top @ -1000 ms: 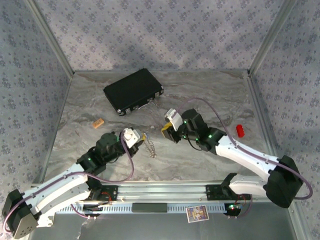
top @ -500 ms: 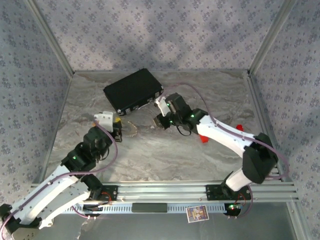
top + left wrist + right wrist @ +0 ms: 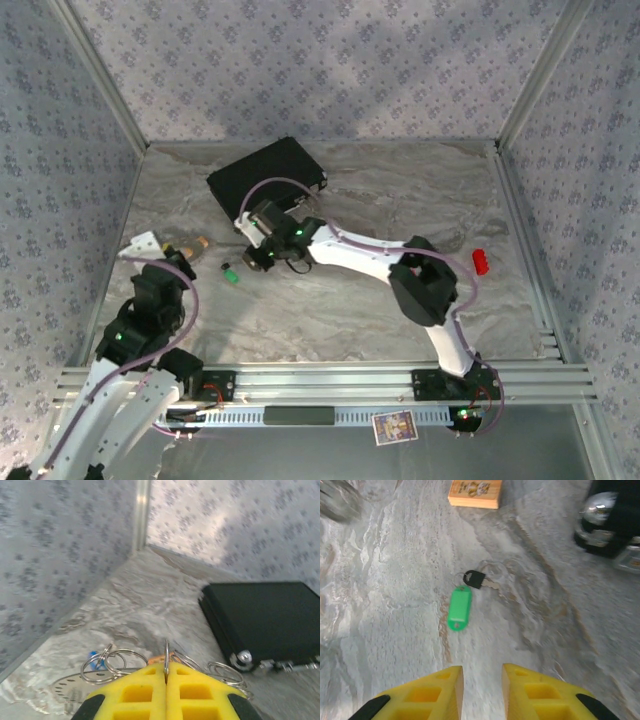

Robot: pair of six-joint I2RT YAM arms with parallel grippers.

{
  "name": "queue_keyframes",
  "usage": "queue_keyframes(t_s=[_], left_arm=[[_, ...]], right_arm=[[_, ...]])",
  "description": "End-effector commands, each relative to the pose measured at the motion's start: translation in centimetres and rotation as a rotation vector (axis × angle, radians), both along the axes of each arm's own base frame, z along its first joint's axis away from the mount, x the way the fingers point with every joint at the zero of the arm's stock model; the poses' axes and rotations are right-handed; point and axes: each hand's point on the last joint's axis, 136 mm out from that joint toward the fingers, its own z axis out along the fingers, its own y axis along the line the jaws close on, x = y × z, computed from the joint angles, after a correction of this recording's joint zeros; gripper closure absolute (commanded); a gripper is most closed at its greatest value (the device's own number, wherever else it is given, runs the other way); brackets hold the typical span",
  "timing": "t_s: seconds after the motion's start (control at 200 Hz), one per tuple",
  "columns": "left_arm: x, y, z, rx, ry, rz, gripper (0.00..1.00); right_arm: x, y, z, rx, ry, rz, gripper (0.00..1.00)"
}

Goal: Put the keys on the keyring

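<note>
In the left wrist view my left gripper (image 3: 166,672) is shut on a thin metal ring seen edge-on, part of the keyring bunch (image 3: 166,655). Several wire rings (image 3: 106,664) fan out beside it, with a blue tag (image 3: 92,656) and a flat grey toothed plate (image 3: 67,695) low on the left. The green-tagged key (image 3: 459,609) lies flat on the table, its black head (image 3: 474,578) at the far end. My right gripper (image 3: 481,674) stands open just short of it, nothing between the fingers. From above, the right gripper (image 3: 260,258) sits just right of the green key (image 3: 229,272).
The black case (image 3: 265,178) lies at the back left, its corner (image 3: 610,520) close to the right gripper. A small tan block (image 3: 197,243) rests beside the left gripper (image 3: 178,256). A red piece (image 3: 480,261) sits at the far right. The left wall is near.
The right arm has swung far to the left across the table. The left arm has pulled back toward the left wall with the rings. The green key now lies alone on the table.
</note>
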Motion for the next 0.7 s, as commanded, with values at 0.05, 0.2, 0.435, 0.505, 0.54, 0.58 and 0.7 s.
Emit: queue_keyframes(t_s=[0.05,0.2,0.435,0.505,0.54,0.58,0.7], left_arm=[[-1.9,2.7,-0.5,-0.021,-0.033,0.140,1.00],[-2.9,3.7,-0.9,-0.031,-0.038,0.186,1.00],[-4.8,5.5,-0.7,-0.048,-0.089,0.272,1.00],[-5.1,5.7,-0.5,-0.053,-0.106,0.276,1.00],[-5.2,5.8,-0.5,-0.053,-0.109,0.276,1.00],[-5.3,5.8,-0.6,-0.051,-0.108,0.276,1.00],[-5.4,5.9,-0.7,-0.046,-0.102,0.282,1.00]], right_arm=[[0.7,3.4,-2.0,-0.041,-0.020,0.010,0.68],[1.0,6.6,-3.8,-0.058,-0.058,0.012,0.61],[2.1,8.4,-6.4,-0.126,-0.142,-0.043,0.50],[2.2,8.5,-7.1,-0.132,-0.149,-0.051,0.50],[2.3,8.5,-7.4,-0.138,-0.155,-0.055,0.49],[2.3,8.6,-7.8,-0.144,-0.155,-0.055,0.50],[2.2,8.6,-9.1,-0.163,-0.151,-0.054,0.50]])
